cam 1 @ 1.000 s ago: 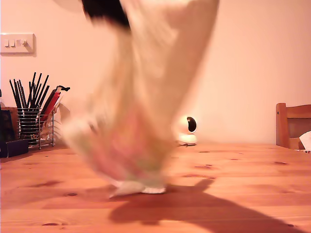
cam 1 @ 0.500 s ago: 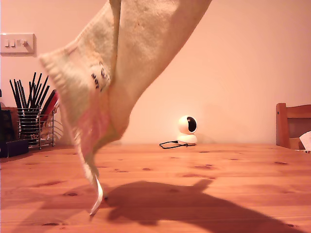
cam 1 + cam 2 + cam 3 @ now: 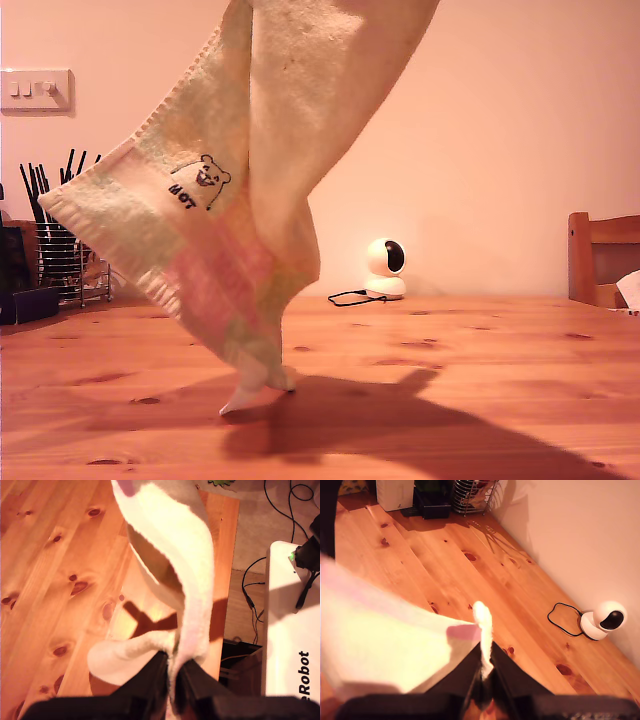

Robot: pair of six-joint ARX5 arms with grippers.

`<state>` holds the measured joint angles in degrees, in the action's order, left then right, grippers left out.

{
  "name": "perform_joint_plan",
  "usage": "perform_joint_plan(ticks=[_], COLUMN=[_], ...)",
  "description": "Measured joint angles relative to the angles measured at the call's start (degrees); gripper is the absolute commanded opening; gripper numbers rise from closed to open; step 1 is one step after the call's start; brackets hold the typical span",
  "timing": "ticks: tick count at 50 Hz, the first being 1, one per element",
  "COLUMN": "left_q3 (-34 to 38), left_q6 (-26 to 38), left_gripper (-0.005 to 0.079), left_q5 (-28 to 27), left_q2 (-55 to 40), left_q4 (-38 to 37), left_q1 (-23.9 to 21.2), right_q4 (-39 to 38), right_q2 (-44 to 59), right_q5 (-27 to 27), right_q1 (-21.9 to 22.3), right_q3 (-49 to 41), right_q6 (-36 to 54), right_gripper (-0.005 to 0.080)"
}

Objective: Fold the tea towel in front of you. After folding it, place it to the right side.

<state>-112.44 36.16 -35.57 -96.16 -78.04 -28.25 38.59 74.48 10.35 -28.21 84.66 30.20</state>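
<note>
**Towel hangs, tip on table**

Since half a second ago, the towel (image 3: 235, 200) has swung lower; its bottom tip now touches the table (image 3: 480, 360), left of centre in the exterior view. My first gripper (image 3: 172, 672) pinches one towel edge, my second gripper (image 3: 484, 672) another, both clamped. Farther back stand a white camera (image 3: 385, 268) and a utensil rack (image 3: 62, 262).

Tea towel (image 3: 265, 180): one
Tools: two, first tool (image 3: 172, 677), second tool (image 3: 484, 675)
Security camera (image 3: 385, 268): one
Wire utensil rack (image 3: 70, 265): one
Wall switch plate (image 3: 35, 90): one
Wooden chair (image 3: 600, 258): one
</note>
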Motion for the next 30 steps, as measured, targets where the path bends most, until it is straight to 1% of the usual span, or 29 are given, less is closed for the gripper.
perform_joint_plan(ticks=[2,3,5,15,17,19,22,23,25,30], left_q3=[0.0,0.0,0.0,0.0,0.0,-0.02,-0.09,-0.15,-0.33,-0.46], left_q6=[0.02,0.11,0.33,1.36,1.31,-0.13,-0.48,-0.57,-1.38,-2.73], left_gripper=[-0.0049,-0.0009,-0.0028,-0.002,0.0025,0.0117,0.0269,0.0296,0.0299,0.0261], left_q5=[0.07,0.22,0.59,0.5,0.28,0.07,-0.13,-0.15,-0.26,-0.33], left_q2=[0.0,0.0,0.0,-0.02,-0.09,-0.35,-1.57,-2.21,-3.67,-9.73], left_q4=[0.02,0.02,0.0,0.02,0.0,0.02,-0.02,-0.02,0.04,0.11], left_q1=[-0.11,-0.13,-0.22,-0.94,-1.22,-1.4,-1.4,-1.4,-1.42,-1.46], right_q4=[0.0,0.0,0.0,0.02,0.02,0.02,0.0,0.0,0.0,0.0], right_q2=[0.0,0.0,0.0,0.0,0.0,0.0,0.0,0.0,0.0,0.0], right_q5=[0.0,0.0,0.02,0.13,0.15,0.15,0.15,0.15,0.15,0.13], right_q1=[0.0,0.0,0.0,0.0,0.0,0.0,0.0,0.0,0.0,0.0], right_q3=[0.0,0.0,0.0,0.0,0.0,0.0,0.0,0.0,0.0,0.0], right_q6=[0.02,0.02,0.02,0.02,0.0,0.0,0.02,0.0,0.0,0.0], right_gripper=[-0.0011,-0.0011,-0.0011,-0.0011,-0.0011,-0.0011,-0.0011,-0.0011,-0.0011,-0.0011])
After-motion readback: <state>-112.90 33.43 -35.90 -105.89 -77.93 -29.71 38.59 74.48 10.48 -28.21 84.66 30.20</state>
